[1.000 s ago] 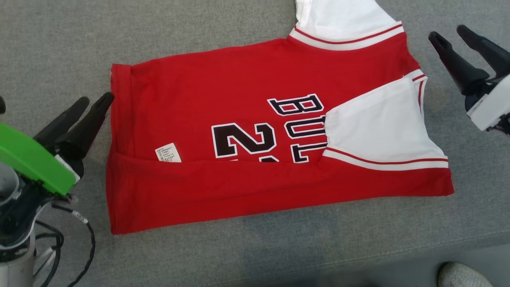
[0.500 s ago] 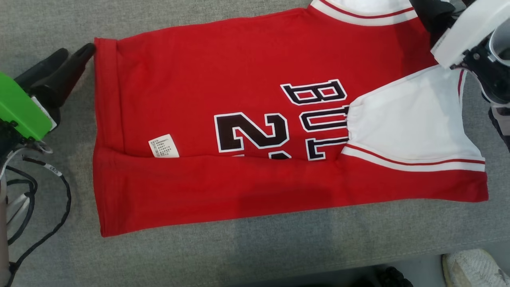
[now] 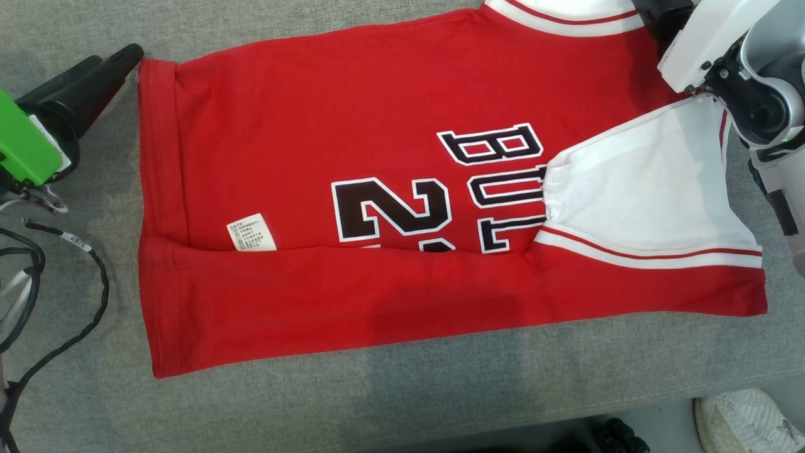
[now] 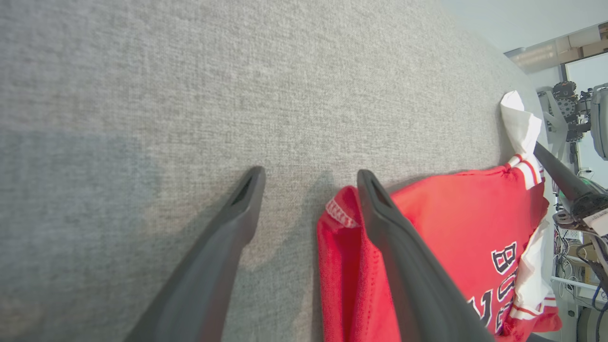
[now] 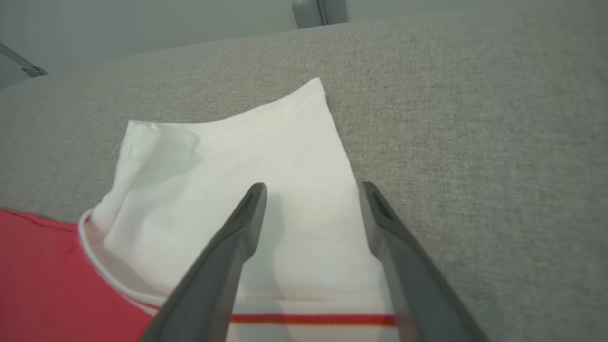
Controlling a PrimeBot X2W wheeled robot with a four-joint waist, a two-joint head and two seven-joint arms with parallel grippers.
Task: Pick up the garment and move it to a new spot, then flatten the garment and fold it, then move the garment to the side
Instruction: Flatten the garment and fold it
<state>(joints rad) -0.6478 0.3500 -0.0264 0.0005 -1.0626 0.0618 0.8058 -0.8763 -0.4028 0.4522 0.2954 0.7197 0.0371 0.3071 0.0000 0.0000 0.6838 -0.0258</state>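
Note:
The garment [image 3: 352,151] is a red jersey with white sleeves and black lettering, lying flat on a grey fabric surface [image 3: 314,402]. Its near long edge is folded up over the front, and one white sleeve [image 3: 635,189] lies folded across the chest. My left gripper [image 3: 113,60] stands open at the hem's far corner. In the left wrist view [image 4: 311,173] one finger lies over the red hem [image 4: 346,256] and the other over bare grey cloth. My right gripper [image 5: 313,187] is open just above the far white sleeve [image 5: 228,156], and its fingers are out of the head view, past the top edge.
Black cables [image 3: 56,340] and a green housing [image 3: 19,151] of my left arm sit at the left edge. The grey surface's front edge runs along the lower right, with a person's pale shoe [image 3: 748,421] on the floor beyond it.
The head camera has shifted. My left gripper has gone from just short of the hem's far corner down to that corner. My right gripper has swung in from beside the shoulder to over the far sleeve.

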